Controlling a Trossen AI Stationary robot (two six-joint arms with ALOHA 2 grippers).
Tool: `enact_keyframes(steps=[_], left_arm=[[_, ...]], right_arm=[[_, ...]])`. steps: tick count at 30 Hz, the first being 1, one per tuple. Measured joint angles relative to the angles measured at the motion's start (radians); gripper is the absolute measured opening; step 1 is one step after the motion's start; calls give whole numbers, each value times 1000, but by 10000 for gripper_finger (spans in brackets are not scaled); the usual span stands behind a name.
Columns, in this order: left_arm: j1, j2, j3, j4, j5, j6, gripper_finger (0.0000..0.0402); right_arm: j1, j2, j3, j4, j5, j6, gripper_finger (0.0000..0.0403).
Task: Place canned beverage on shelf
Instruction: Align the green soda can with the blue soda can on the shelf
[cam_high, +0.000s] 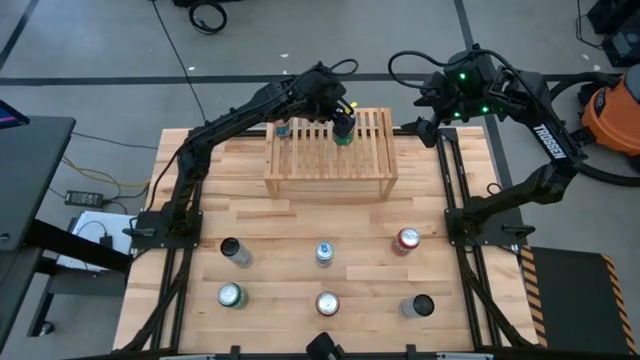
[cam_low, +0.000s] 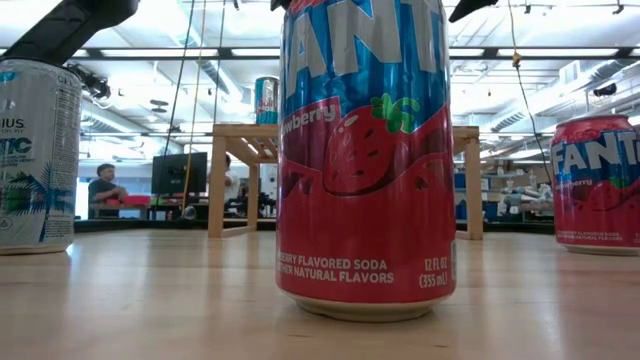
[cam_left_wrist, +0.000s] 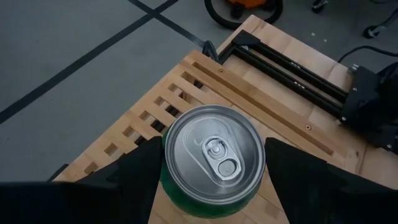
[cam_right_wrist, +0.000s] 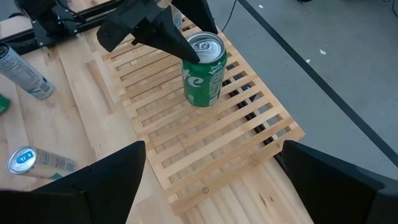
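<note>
Six spare cans (cam_high: 327, 303) nearest. Beyond, left gripper (cam_high: 343, 127) clamps the green aluminium soda can (cam_right_wrist: 204, 70) by its sides, upright on the light slatted wooden shelf (cam_high: 368, 160). Rigid, smooth, likely slippery; grip mid-body. Right gripper (cam_high: 437, 103) waits open, beside the shelf's right end.

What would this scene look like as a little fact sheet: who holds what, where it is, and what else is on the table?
Left claw: closed around the green can
Green can: upright on the slatted top of the wooden shelf
Also on shelf: a blue can, near the left end
Right claw: open, empty, waiting beside the shelf's right end
On the table in front: six more cans, in two rows of three
Nearest the low camera: a red strawberry soda can
</note>
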Motion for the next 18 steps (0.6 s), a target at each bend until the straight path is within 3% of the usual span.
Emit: enact_keyframes(steps=[18], left_arm=[[1, 12, 1, -9, 5, -15, 279]], right_arm=[[0, 0, 0, -1, 0, 0, 387]])
